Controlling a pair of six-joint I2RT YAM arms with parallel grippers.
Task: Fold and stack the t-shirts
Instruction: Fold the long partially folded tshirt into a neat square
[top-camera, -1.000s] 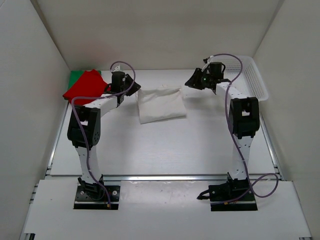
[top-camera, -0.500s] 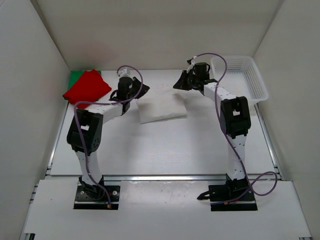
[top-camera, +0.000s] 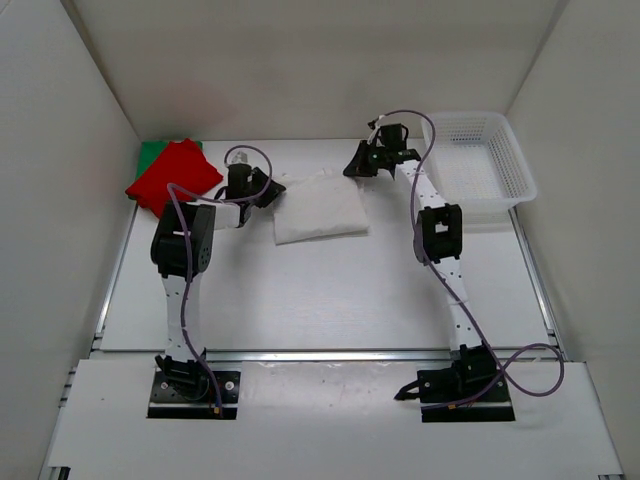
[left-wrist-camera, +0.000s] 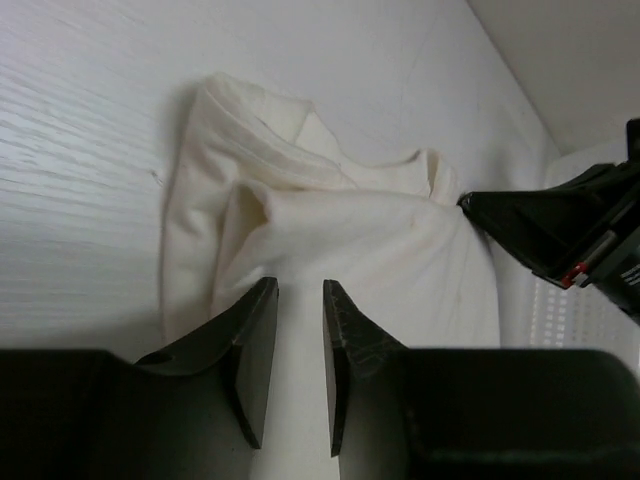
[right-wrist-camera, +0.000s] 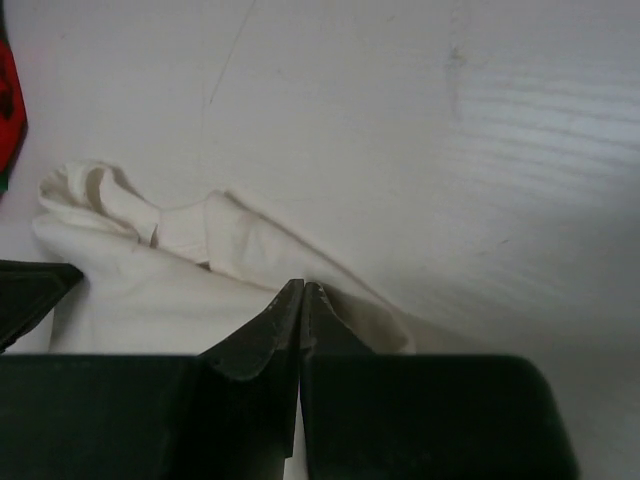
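Red on green: the red shirt (top-camera: 172, 175) lies folded on the green shirt (top-camera: 152, 152) in the far left corner, so two look stacked. The white shirt (top-camera: 318, 207) sits mid-table, roughly folded but apart from the pile; stacking it remains. The left gripper (left-wrist-camera: 298, 290) is at its left edge, fingers narrowly parted. The right gripper (right-wrist-camera: 301, 288) is closed at its far right corner; whether cloth is pinched is unclear. The green shirt is mostly covered.
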